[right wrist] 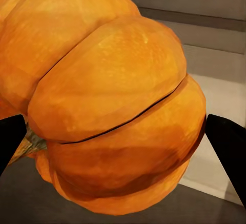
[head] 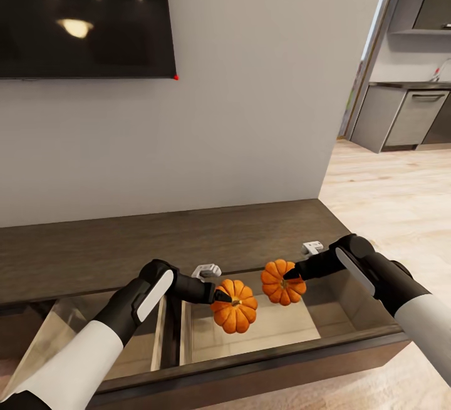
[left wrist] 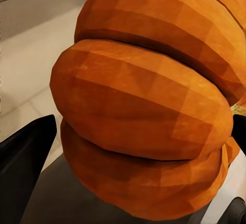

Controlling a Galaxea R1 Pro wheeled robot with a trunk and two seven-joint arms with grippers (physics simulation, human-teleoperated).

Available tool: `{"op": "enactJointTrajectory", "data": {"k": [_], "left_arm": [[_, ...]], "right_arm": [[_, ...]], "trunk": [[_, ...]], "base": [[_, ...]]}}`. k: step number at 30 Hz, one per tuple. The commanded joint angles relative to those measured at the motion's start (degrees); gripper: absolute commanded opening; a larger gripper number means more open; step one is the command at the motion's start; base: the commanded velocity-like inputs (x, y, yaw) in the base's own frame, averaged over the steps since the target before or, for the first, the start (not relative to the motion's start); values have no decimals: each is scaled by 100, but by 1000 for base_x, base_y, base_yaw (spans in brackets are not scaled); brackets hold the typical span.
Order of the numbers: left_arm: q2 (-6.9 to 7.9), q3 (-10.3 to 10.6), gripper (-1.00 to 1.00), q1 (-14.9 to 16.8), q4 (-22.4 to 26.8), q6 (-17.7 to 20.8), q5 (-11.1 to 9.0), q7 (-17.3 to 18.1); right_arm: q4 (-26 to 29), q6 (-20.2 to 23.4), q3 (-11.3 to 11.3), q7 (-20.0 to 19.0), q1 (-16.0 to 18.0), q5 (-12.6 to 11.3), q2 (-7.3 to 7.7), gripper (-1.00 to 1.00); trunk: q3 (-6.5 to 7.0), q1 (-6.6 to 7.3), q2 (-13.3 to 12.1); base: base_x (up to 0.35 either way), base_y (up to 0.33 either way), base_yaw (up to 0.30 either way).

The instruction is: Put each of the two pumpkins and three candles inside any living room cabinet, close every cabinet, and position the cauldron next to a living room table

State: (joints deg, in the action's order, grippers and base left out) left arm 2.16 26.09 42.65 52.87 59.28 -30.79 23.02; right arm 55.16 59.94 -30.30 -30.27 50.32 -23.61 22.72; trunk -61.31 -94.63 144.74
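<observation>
Lower centre of the head view, the left gripper (head: 220, 296) is clamped on one pumpkin (head: 235, 314), and the right gripper (head: 289, 277) on the other pumpkin (head: 282, 282), both above the cabinet's (head: 188, 241) open drawer (head: 275, 325). Neither is released yet; closing is left. Both stems face the camera, axes roughly upright.
</observation>
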Motion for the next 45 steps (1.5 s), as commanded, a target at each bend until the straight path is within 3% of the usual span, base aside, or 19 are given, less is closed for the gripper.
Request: {"op": "enactJointTrajectory", "data": {"k": [1, 45], "left_arm": [[6, 10, -100, 5, 4, 5, 38, 44], [13, 12, -100, -3, 4, -11, 72, 28]], "right_arm": [[3, 6, -11, -53, 5, 40, 4, -100], [-125, 6, 6, -11, 9, 49, 13, -100]], "trunk": [[-5, 1, 3], [-48, 1, 3]], "base": [[0, 0, 0], [-11, 0, -5]]}}
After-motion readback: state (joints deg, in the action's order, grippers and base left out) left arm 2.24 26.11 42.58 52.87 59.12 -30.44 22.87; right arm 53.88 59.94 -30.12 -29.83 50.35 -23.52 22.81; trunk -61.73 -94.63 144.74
